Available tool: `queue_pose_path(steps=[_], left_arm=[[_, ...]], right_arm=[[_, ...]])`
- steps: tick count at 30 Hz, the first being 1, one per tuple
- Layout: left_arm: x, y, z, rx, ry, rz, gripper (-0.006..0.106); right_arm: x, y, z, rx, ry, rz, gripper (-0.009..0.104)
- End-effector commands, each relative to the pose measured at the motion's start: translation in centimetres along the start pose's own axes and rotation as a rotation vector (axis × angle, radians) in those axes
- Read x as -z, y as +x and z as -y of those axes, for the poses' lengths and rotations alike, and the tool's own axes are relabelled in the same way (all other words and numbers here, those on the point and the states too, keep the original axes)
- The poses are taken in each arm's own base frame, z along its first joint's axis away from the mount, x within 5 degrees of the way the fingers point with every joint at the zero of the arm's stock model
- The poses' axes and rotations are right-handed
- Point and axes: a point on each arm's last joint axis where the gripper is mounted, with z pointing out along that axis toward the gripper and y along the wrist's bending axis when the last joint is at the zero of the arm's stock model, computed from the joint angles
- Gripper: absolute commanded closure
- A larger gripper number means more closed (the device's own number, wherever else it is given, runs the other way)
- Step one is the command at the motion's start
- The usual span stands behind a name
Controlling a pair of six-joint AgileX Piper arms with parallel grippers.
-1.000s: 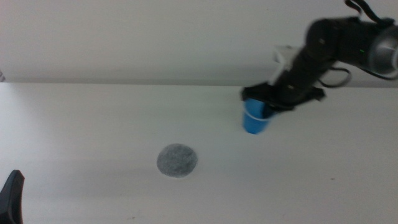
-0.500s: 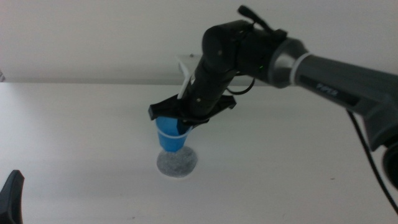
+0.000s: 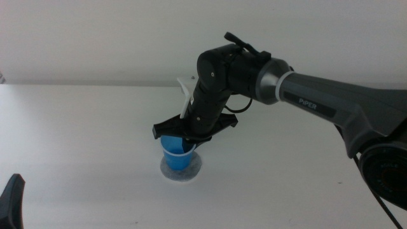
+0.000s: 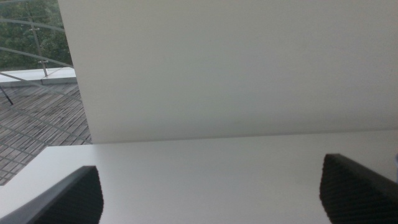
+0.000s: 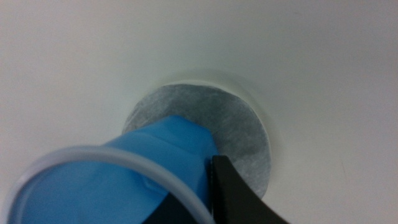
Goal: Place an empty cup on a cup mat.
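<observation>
The blue cup (image 3: 177, 151) is held upright in my right gripper (image 3: 186, 135), whose jaws are shut on its rim. Its base is over the round speckled grey cup mat (image 3: 189, 170), at or just above its surface; I cannot tell if it touches. In the right wrist view the cup (image 5: 130, 177) covers part of the mat (image 5: 233, 127), and one dark finger (image 5: 233, 193) presses the cup's side. My left gripper (image 3: 13, 202) waits at the table's front left corner; in the left wrist view (image 4: 210, 168) its jaws are wide apart and empty.
The white table (image 3: 305, 184) ends at a pale back wall (image 3: 95, 38). The right arm (image 3: 331, 102) reaches across the table's right half above the surface.
My right gripper carried the cup from the back right leftward and forward to the mat, then lowered it until its base reached the mat. The left gripper has not moved.
</observation>
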Motion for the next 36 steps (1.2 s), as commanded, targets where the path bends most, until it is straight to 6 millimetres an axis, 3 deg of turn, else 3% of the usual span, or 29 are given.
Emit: queue_pose_path(steps=[1,6,15,21,25,28,33,36], left_arm=[[0.1,1.1,0.0,0.0,0.008,0.011,0.007],[0.1,1.1,0.0,0.0,0.008,0.011,0.007],[0.1,1.1,0.0,0.0,0.008,0.011,0.007],[0.1,1.1,0.0,0.0,0.008,0.011,0.007],[0.1,1.1,0.0,0.0,0.008,0.011,0.007],[0.1,1.1,0.0,0.0,0.008,0.011,0.007],[0.1,1.1,0.0,0.0,0.008,0.011,0.007],[0.1,1.1,0.0,0.0,0.008,0.011,0.007]], right_arm=[[-0.4,-0.1,0.0,-0.002,0.004,-0.003,0.097],[-0.6,-0.1,0.1,-0.003,0.009,0.001,0.096],[-0.5,-0.1,0.1,0.009,0.013,-0.006,0.067],[1.8,-0.2,-0.1,0.015,0.001,0.027,0.053],[4.1,0.0,-0.1,0.025,-0.003,0.035,0.042],[6.5,0.1,0.1,0.048,-0.01,0.049,0.027],[13.2,0.6,3.0,0.044,-0.002,0.083,0.003],[17.8,1.7,5.9,0.052,0.014,0.11,0.002]])
